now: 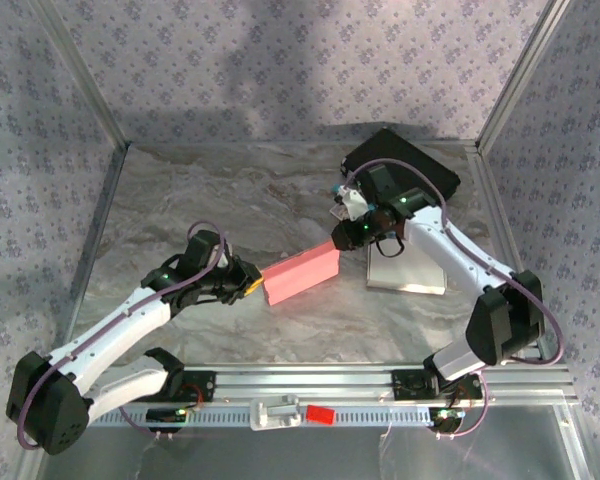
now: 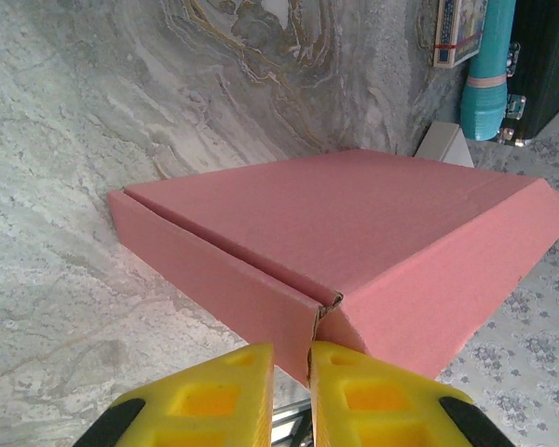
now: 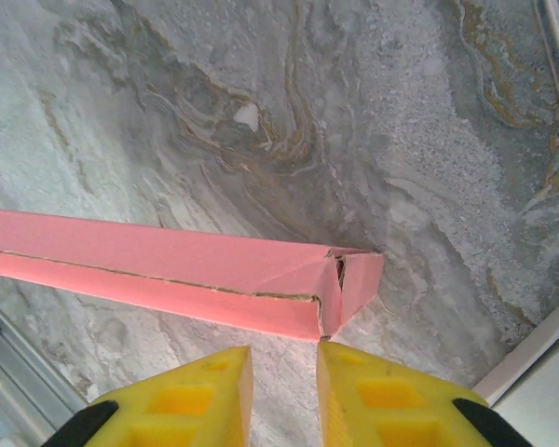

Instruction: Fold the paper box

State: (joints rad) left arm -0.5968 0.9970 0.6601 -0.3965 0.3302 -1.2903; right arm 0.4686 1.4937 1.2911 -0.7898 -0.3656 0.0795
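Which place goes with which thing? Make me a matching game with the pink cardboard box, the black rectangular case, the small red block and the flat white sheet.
Things:
1. pink cardboard box
2. black rectangular case
3. small red block
4. flat white sheet

Places:
A. on the metal rail at the near edge
B. far right corner of the marble table
C. middle of the table
D. partly under the right arm

Pairs: 1-C, 2-B, 3-A, 4-D
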